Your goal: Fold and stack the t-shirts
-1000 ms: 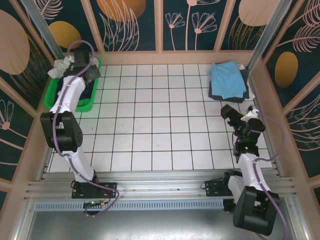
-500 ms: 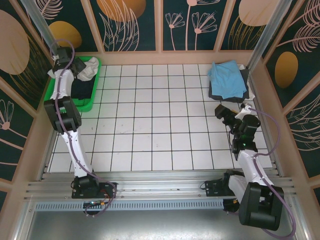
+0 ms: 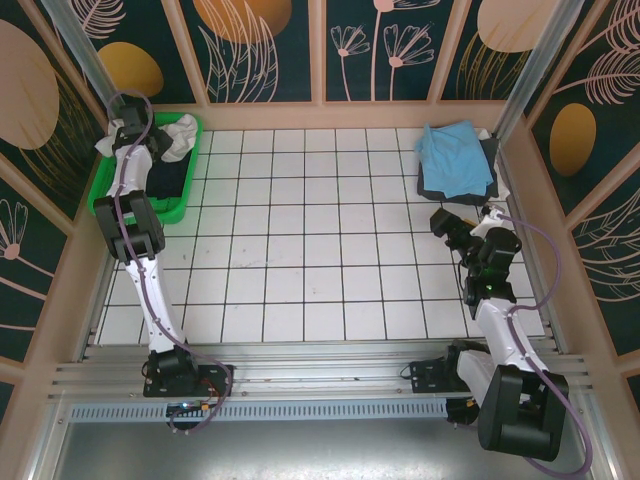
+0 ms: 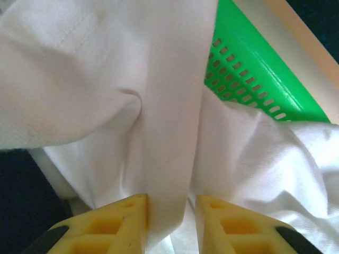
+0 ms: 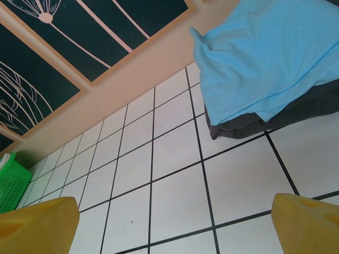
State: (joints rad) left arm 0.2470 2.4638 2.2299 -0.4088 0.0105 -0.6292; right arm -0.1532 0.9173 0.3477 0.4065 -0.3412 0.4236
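The cream-white t-shirt point(image 3: 178, 138) point(image 4: 169, 106) lies bunched at the far end of the green basket point(image 3: 176, 208). My left gripper point(image 3: 148, 140) point(image 4: 171, 211) is down in it, and its yellow fingers point(image 4: 127, 217) pinch a hanging fold of that white cloth. A dark navy t-shirt point(image 3: 165, 176) lies in the basket underneath. At the far right corner a folded light blue t-shirt point(image 3: 455, 155) point(image 5: 265, 58) rests on a dark grey one point(image 3: 440, 187) point(image 5: 296, 108). My right gripper point(image 3: 441, 221) point(image 5: 175, 222) hovers open just in front of that stack, nothing between its fingers.
The green mesh basket wall point(image 4: 249, 69) stands right of the pinched fold, close to the wooden side wall. White tiled table point(image 3: 320, 240) stretches between basket and stack. The basket's corner point(image 5: 10, 182) shows far left in the right wrist view.
My left arm reached to the basket's far end and its jaws closed from wide open onto the white cloth. My right gripper shifted slightly left and has since held still.
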